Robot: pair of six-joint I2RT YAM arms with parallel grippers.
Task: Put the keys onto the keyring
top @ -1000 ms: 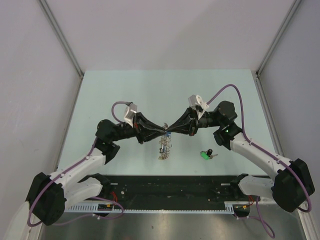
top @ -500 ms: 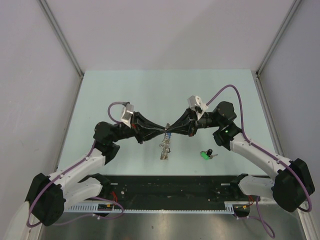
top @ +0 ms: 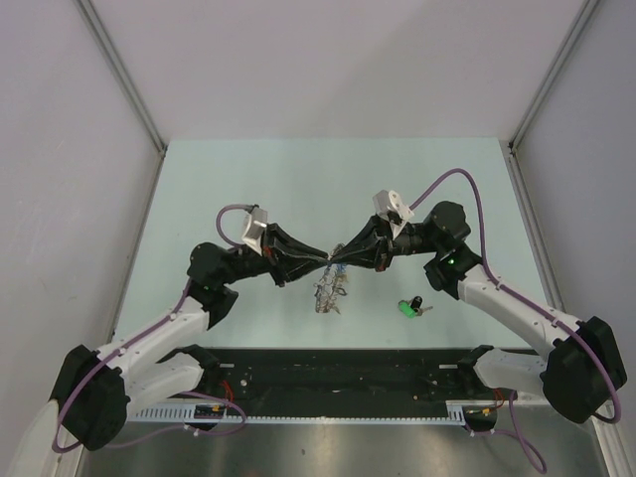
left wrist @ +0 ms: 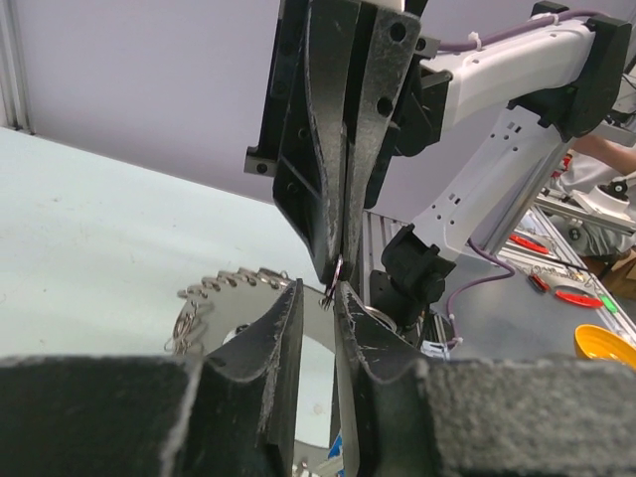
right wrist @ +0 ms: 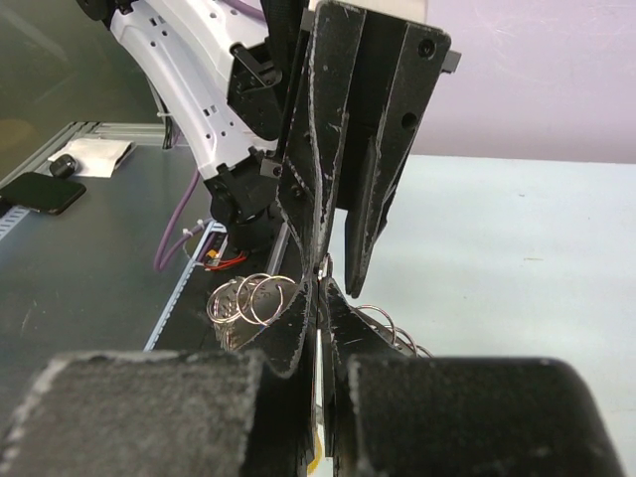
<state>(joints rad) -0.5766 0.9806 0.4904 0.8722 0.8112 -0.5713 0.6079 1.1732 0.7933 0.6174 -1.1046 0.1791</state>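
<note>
The left gripper (top: 324, 260) and right gripper (top: 341, 257) meet tip to tip above mid-table; the left jaws stand narrowly apart, empty, and the keyring (top: 328, 293) hangs edge-on directly beneath; the right jaws are fully closed on it, a small wire loop (left wrist: 338, 268) at their tips; two keys (top: 408, 307) lie on the table (top: 248, 179), nearer the right arm.

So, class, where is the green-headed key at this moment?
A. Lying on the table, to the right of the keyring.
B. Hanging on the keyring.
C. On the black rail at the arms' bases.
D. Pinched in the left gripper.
A: the green-headed key lies on the table, off to the right of the keyring and apart from it.
</note>
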